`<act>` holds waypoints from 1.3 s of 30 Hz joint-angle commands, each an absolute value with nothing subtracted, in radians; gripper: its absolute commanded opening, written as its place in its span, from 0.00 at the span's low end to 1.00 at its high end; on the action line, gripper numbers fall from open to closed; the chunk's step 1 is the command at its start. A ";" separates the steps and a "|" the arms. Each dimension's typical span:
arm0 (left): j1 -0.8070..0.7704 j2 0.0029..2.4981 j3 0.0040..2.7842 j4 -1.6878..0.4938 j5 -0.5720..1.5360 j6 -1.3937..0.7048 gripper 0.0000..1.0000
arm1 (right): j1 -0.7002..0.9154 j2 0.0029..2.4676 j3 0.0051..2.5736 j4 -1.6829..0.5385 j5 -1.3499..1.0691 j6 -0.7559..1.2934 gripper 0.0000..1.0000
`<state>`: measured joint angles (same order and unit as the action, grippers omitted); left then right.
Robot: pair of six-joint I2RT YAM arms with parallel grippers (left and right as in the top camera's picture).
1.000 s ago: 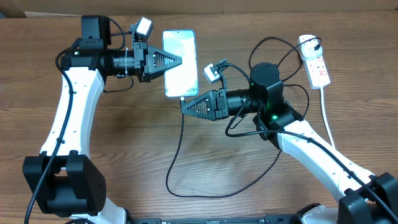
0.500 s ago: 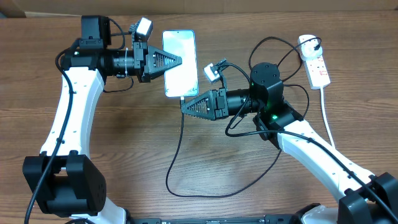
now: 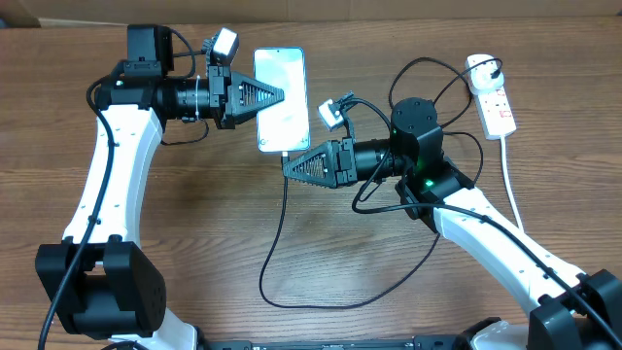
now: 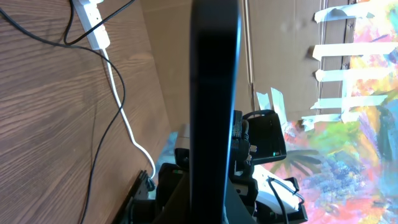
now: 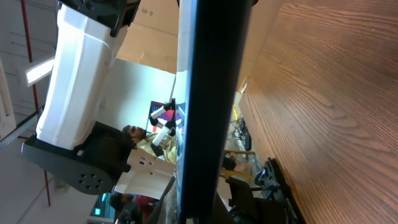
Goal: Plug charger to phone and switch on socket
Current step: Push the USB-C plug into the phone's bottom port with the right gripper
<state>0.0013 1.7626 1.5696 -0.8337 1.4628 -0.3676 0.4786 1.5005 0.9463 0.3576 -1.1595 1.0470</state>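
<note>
The phone (image 3: pixel 282 73), screen up and light blue, is held off the wooden table. My left gripper (image 3: pixel 280 94) comes from the left and is shut on the phone's left edge; the left wrist view shows the phone edge-on (image 4: pixel 214 93) between the fingers (image 4: pixel 214 208). My right gripper (image 3: pixel 286 165) is shut at the phone's lower end, where the charger's thin black cable (image 3: pixel 275 243) meets it. The plug tip is hidden under the fingers. The right wrist view shows the phone edge-on (image 5: pixel 208 81) above the jaws (image 5: pixel 205 211). The white socket (image 3: pixel 494 97) lies at the far right.
The black cable loops across the table's front and runs up to a black plug (image 3: pixel 489 70) in the socket. The socket's thick white cord (image 3: pixel 512 185) trails down the right side. The socket also shows in the left wrist view (image 4: pixel 93 28). Cardboard lines the far edge.
</note>
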 commanded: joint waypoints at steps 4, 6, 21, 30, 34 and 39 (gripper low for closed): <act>-0.001 1.759 1.572 -0.837 1.520 -0.358 0.04 | 0.476 1.487 0.964 0.377 -1.145 1.071 0.04; -0.001 1.759 1.572 -0.837 1.520 -0.351 0.04 | 0.476 1.487 0.964 0.385 -1.147 1.074 0.04; -0.001 1.759 1.572 -0.841 1.562 -0.344 0.04 | 0.472 1.487 0.964 0.385 -1.137 1.074 0.04; -0.001 1.759 1.572 -0.854 1.564 -0.338 0.04 | 0.444 1.487 0.964 0.389 -1.136 1.097 0.04; -0.001 1.759 1.572 -0.857 1.563 -0.336 0.04 | 0.445 1.487 0.964 0.389 -1.132 1.101 0.04; -0.002 1.759 1.572 -0.857 1.561 -0.336 0.04 | 0.445 1.487 0.964 0.389 -1.105 1.116 0.04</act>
